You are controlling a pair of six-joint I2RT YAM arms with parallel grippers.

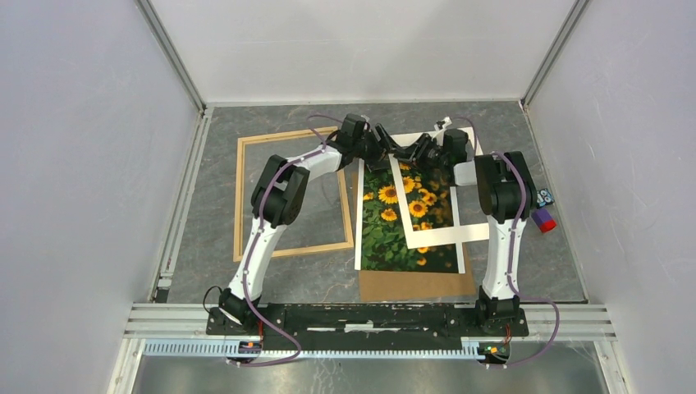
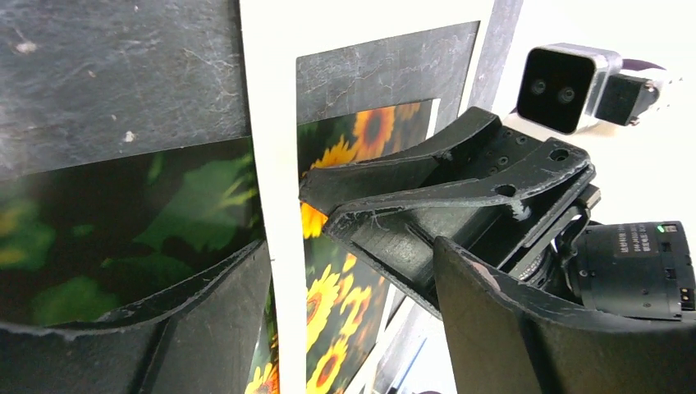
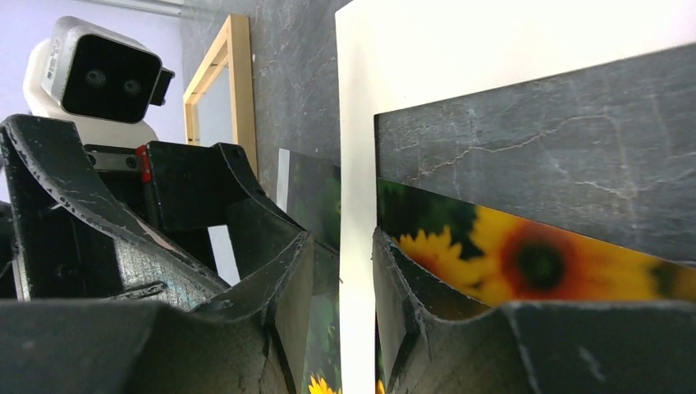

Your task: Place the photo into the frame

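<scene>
Grey stone-look table [image 1: 312, 279], white walls on 3 sides. On the overhead view I see the frame [image 1: 240, 197] lying flat at 9 o'clock of the photo [image 1: 384, 238], just beside it, with bare table showing through its opening. The photo rests on a brown board [image 1: 418, 286] that pokes out at its 6 o'clock edge, and a white mat [image 1: 435, 235] lies skewed across it. Both arms meet at the photo's 12 o'clock end. My left gripper [image 2: 351, 245] stands spread wide, holding nothing. My right gripper [image 3: 343, 238] straddles 1 strip of the mat; from this low angle I cannot tell whether it actually pinches it.
</scene>
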